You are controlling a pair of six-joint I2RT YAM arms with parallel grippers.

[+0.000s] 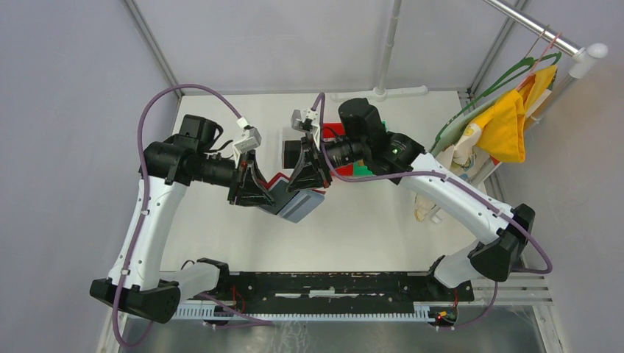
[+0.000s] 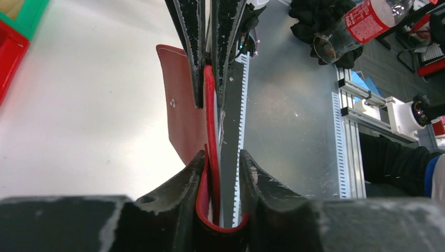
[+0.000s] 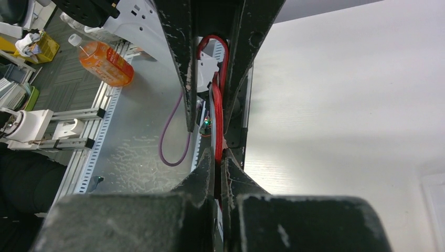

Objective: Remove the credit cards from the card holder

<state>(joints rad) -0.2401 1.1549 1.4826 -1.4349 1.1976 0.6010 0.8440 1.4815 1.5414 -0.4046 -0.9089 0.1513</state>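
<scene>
**Holder held aloft, cards not yet out**

The holder hangs over the middle of the desk, held by both arms. The left gripper, at its 9 o'clock, is closed partway onto the red folded edge. The right gripper, at 12 o'clock, is pinched almost flat on a thin red flap. No cards show clear of it. The step looks like spreading the holder. Next, one gripper must steady it while the other lets go and takes a card edge.

Two robot arms: left arm, right arm; one white worktop; one dark red card holder; one red bin; one yellow cloth; two bottles: orange bottle, red-labelled bottle.
</scene>
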